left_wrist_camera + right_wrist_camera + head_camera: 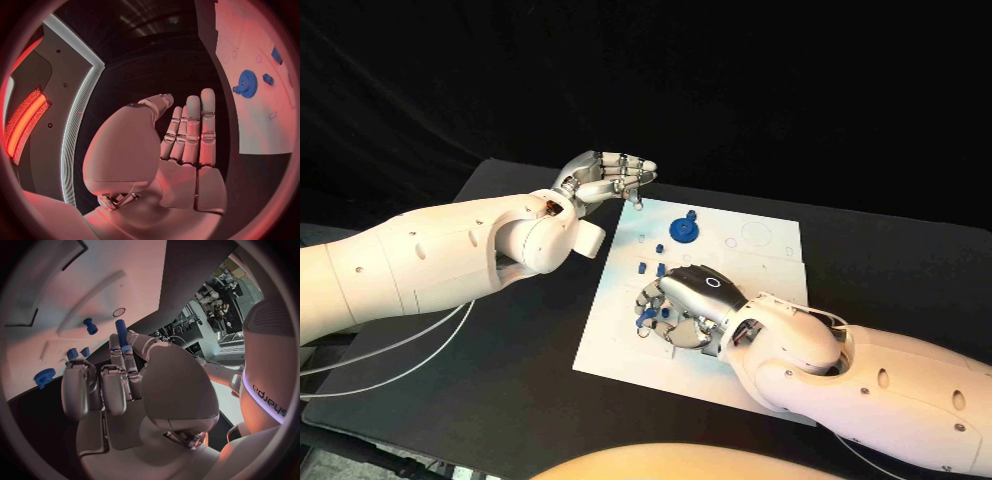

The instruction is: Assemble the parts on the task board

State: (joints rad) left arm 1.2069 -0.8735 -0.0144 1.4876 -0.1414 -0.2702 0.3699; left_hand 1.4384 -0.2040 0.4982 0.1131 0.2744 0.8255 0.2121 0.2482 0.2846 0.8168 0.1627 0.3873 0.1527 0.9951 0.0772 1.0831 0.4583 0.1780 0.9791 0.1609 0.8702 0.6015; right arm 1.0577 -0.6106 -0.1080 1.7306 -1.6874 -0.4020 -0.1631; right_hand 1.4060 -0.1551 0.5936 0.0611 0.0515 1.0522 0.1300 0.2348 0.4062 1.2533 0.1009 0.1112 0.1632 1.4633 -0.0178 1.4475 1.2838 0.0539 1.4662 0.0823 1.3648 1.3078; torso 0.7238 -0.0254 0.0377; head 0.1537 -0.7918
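Parts lie on the task board (769,262), the landmark here. Right hand (687,305) rests over the board's near left area, fingers curled, apparently pinching a blue peg (121,333) between thumb and fingertip, though the grip is partly hidden. Good practice: keep the peg upright, align it over its hole, press straight. Left hand (606,178) hovers beyond the board's far left corner, fingers straight, empty. Blue gear (682,229) stands on the far middle.

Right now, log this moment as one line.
left hand: raised, holds nothing | right hand: pinches blue peg over task board | blue gear: on board
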